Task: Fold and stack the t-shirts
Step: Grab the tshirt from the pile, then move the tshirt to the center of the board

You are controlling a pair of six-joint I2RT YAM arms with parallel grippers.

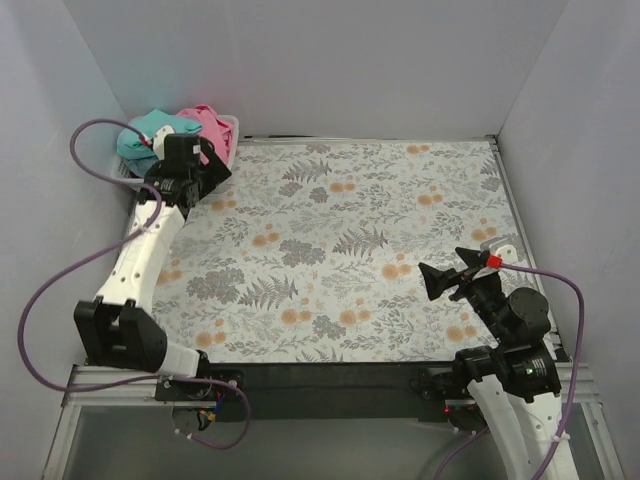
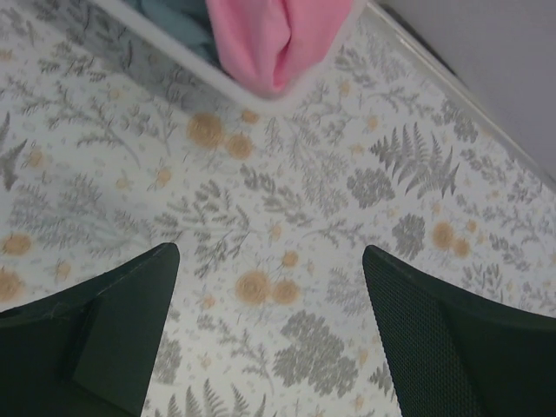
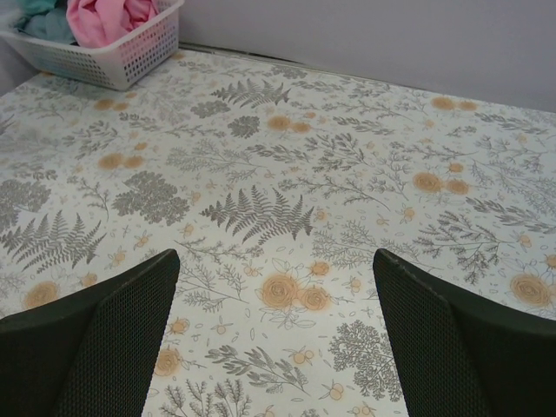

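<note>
A pink t-shirt [image 1: 205, 122] and a teal t-shirt [image 1: 143, 135] lie bunched in a white lattice basket [image 1: 233, 130] at the table's far left corner. My left gripper [image 1: 207, 170] hovers open over the floral table just in front of that basket. In the left wrist view the pink t-shirt [image 2: 269, 39] lies inside the basket rim [image 2: 234, 87] beyond my open left gripper [image 2: 269, 252], beside the teal t-shirt [image 2: 174, 17]. My right gripper [image 1: 447, 270] is open and empty above the near right of the table. In the right wrist view the pink t-shirt [image 3: 109, 17] sits in the basket [image 3: 130, 56], far from my right gripper [image 3: 276, 252].
A floral cloth [image 1: 340, 240] covers the table. White walls close in the left, back and right sides. A black strip [image 1: 330, 375] runs along the near edge between the arm bases. Purple cables [image 1: 40, 290] loop beside each arm.
</note>
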